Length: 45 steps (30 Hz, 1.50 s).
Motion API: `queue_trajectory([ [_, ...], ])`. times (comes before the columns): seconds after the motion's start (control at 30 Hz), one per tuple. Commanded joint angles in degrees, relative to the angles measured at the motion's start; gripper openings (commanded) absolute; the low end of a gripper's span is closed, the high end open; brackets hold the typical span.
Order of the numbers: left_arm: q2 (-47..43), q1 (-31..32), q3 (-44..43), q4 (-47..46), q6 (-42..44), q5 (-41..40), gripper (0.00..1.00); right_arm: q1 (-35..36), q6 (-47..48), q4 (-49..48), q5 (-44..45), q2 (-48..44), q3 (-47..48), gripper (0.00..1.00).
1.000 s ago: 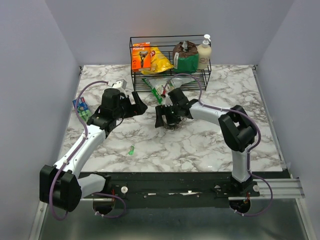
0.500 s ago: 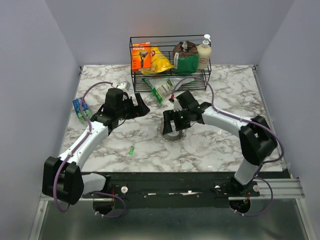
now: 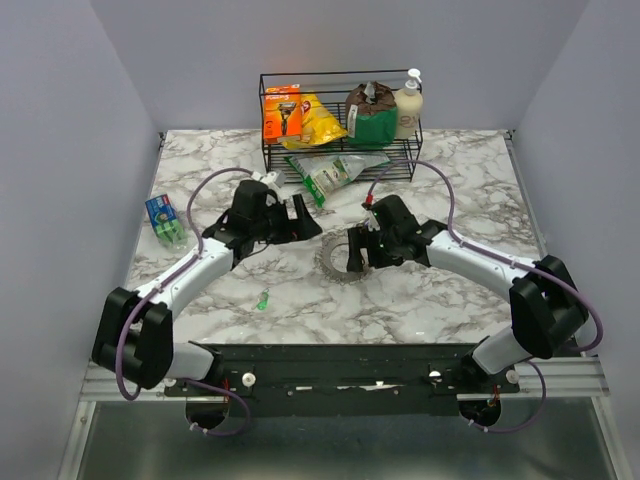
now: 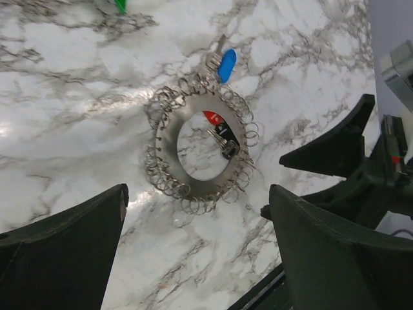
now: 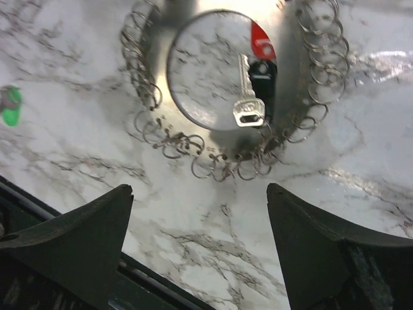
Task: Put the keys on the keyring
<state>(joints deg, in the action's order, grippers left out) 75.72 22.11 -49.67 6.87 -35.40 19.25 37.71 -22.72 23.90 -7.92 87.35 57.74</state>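
Note:
The keyring (image 3: 328, 263) lies flat on the marble table; it is a silver ring band fringed with many small rings (image 4: 169, 139) (image 5: 288, 84). A blue-headed key (image 4: 226, 64) hangs at its rim. A silver key (image 5: 245, 97) with a silver head and a red-headed one (image 5: 261, 44) lie inside the ring. A green-headed key (image 3: 263, 298) (image 5: 10, 106) lies loose, nearer the front. My left gripper (image 3: 303, 222) (image 4: 197, 216) is open and empty, just left of the ring. My right gripper (image 3: 357, 250) (image 5: 200, 194) is open and empty at the ring's right edge.
A black wire basket (image 3: 340, 165) with a razor pack, snack bags and a bottle stands at the back. A green-and-white packet (image 3: 325, 172) lies in front of it. A blue-green pack (image 3: 165, 220) lies at the left edge.
My left gripper has moved right, towards the keyring. My right gripper has moved right and nearer, off the top of the ring, uncovering it; its elbow has swung out right.

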Motion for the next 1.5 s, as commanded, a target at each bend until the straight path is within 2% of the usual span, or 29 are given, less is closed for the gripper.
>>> queue_trajectory([
  [0.0, 4.6, 6.9, -3.0, -1.5, -0.8, 1.9, 0.99, -0.4, -1.0, -0.3, 5.5, -1.6, -4.3, 0.9],
  [0.03, 6.0, 7.7, -3.3, -1.6, -0.9, 1.9, 0.99, -0.4, -1.0, -0.4, 5.7, -2.0, -4.8, 0.89],
  [0.17, 7.8, 9.7, -3.2, -3.7, -2.6, 2.3, 0.99, -0.4, -2.1, -0.5, 7.0, -3.4, -5.9, 0.78],
  [0.3, 9.1, 9.8, -4.0, -3.6, -2.1, 1.9, 0.99, -0.7, -3.6, -2.5, 10.4, -4.3, -7.6, 0.73],
  [0.43, 10.5, 9.8, -5.7, -1.3, -1.0, 2.1, 0.99, -2.1, -3.7, -4.8, 8.8, -4.1, -9.2, 0.68],
  [0.5, 10.6, 9.8, -6.0, -1.0, -0.6, 1.8, 0.99, -3.1, -3.9, -6.3, 8.4, -3.9, -9.7, 0.61],
  [0.7, 10.8, 9.8, -6.1, 0.0, 0.0, 1.5, 0.99, -4.1, -5.8, -9.6, 2.9, -3.4, -11.9, 0.59],
  [0.77, 10.8, 9.7, -6.1, 0.3, 0.2, 1.1, 0.99, -4.8, -7.2, -11.3, 1.2, -3.8, -12.8, 0.56],
  [0.93, 10.8, 9.8, -5.8, 0.3, 0.2, 1.1, 0.99, -8.2, -11.9, -18.6, -6.3, -4.4, -19.4, 0.52],
  [1.13, 10.9, 9.8, -5.7, 0.2, 0.1, 1.1, 0.99, -9.5, -13.4, -23.1, -8.2, -5.7, -22.2, 0.52],
  [1.27, 11.3, 9.8, -6.3, 0.8, 0.1, 1.6, 0.99, -9.5, -14.8, -25.9, -9.4, -5.4, -23.7, 0.45],
  [1.47, 10.5, 9.8, -6.1, 1.1, 0.7, 1.1, 0.99, -9.5, -14.3, -27.2, -10.4, -5.6, -24.2, 0.43],
])
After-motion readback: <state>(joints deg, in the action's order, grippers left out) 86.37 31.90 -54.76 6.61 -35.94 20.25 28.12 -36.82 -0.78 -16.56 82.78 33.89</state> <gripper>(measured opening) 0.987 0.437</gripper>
